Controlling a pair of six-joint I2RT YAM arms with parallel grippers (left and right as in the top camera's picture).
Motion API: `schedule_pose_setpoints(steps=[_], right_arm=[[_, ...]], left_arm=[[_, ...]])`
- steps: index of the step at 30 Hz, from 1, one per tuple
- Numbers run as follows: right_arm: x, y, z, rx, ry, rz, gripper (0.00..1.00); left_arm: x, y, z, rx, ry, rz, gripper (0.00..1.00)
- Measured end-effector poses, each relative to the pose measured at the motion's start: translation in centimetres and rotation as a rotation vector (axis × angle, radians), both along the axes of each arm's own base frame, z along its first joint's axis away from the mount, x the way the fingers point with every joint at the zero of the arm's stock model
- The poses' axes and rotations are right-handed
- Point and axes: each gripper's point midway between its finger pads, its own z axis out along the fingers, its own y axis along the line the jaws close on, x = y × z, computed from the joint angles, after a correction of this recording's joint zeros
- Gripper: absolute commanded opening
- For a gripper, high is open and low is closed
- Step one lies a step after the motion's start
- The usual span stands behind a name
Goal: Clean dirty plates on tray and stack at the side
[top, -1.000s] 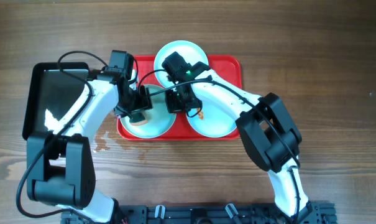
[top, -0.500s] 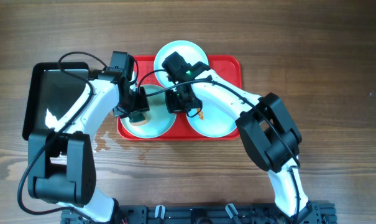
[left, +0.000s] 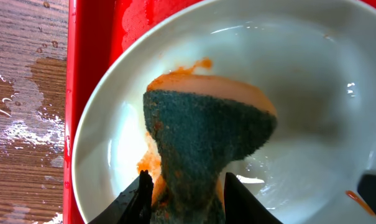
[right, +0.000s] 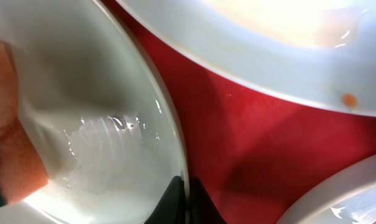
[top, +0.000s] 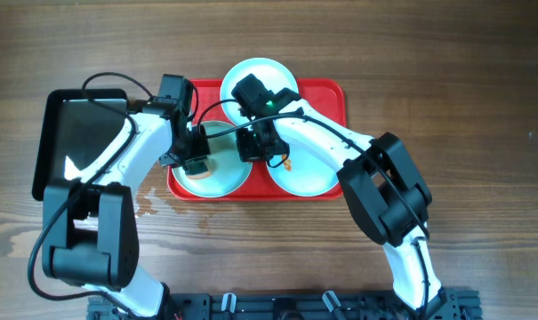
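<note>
Three pale plates lie on the red tray (top: 331, 98): one at the back (top: 269, 73), one front left (top: 228, 176), one front right (top: 309, 173) with an orange sauce spot. My left gripper (top: 196, 162) (left: 188, 179) is over the front-left plate (left: 312, 93), shut on a green-and-orange sponge (left: 206, 134) that is pressed into the plate beside an orange smear (left: 188, 65). My right gripper (top: 255, 147) (right: 186, 185) is shut on that same plate's right rim (right: 169, 124). The sponge's orange side (right: 10, 155) shows at the left of the right wrist view.
A black rectangular pan (top: 77, 142) stands left of the tray. Water is spilled on the wooden table (top: 148, 204) (left: 23, 124) by the tray's front-left corner. The back plate (right: 268, 37) carries a small sauce spot near its rim.
The left gripper's jaws have narrowed onto the sponge and the hand has lowered slightly. The right arm has not moved.
</note>
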Motion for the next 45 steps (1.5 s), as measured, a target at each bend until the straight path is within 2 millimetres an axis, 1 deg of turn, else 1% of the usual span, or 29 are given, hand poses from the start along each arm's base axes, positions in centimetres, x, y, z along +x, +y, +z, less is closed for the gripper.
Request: schedule_pose_setpoints(steps=[1, 3, 4, 10, 14, 17, 19, 22, 26, 30, 33, 35, 37, 45], right_arm=[[0.0, 0.0, 0.0, 0.000, 0.000, 0.000, 0.04], [0.0, 0.0, 0.0, 0.000, 0.000, 0.000, 0.04], [0.0, 0.0, 0.0, 0.000, 0.000, 0.000, 0.04], [0.0, 0.0, 0.0, 0.000, 0.000, 0.000, 0.04], [0.0, 0.0, 0.0, 0.000, 0.000, 0.000, 0.04], [0.0, 0.0, 0.0, 0.000, 0.000, 0.000, 0.05], [0.0, 0.0, 0.0, 0.001, -0.001, -0.001, 0.04], [0.0, 0.0, 0.0, 0.000, 0.003, -0.012, 0.04], [0.0, 0.0, 0.0, 0.000, 0.006, -0.020, 0.04], [0.0, 0.0, 0.0, -0.001, 0.007, -0.022, 0.04], [0.0, 0.0, 0.0, -0.001, 0.008, -0.025, 0.04], [0.0, 0.0, 0.0, -0.002, 0.009, -0.025, 0.04], [-0.1, -0.1, 0.0, -0.003, 0.011, -0.025, 0.04], [-0.1, 0.0, 0.0, -0.003, 0.011, -0.025, 0.04]], left_arm=[[0.0, 0.0, -0.1, 0.000, 0.002, 0.000, 0.27], [0.0, 0.0, -0.2, 0.000, 0.005, -0.002, 0.09], [0.0, 0.0, -0.2, 0.000, 0.005, -0.003, 0.04], [-0.1, -0.1, -0.2, -0.006, 0.007, -0.003, 0.04], [-0.3, -1.1, 0.1, -0.069, 0.016, -0.006, 0.04], [-0.4, -2.6, 1.3, -0.155, -0.005, -0.017, 0.04], [0.1, -3.3, 2.2, -0.201, -0.041, -0.027, 0.04], [0.8, -4.0, 2.9, -0.241, -0.079, -0.037, 0.04], [1.2, -4.5, 2.7, -0.264, -0.087, -0.042, 0.04], [1.1, -4.5, 0.8, -0.261, -0.041, -0.037, 0.04], [1.0, -4.5, -0.9, -0.255, -0.002, -0.031, 0.04], [1.0, -4.3, -1.1, -0.247, 0.002, -0.030, 0.04], [0.9, -3.8, -1.2, -0.213, 0.005, -0.025, 0.04], [0.4, 0.3, -1.6, 0.036, 0.021, -0.004, 0.04]])
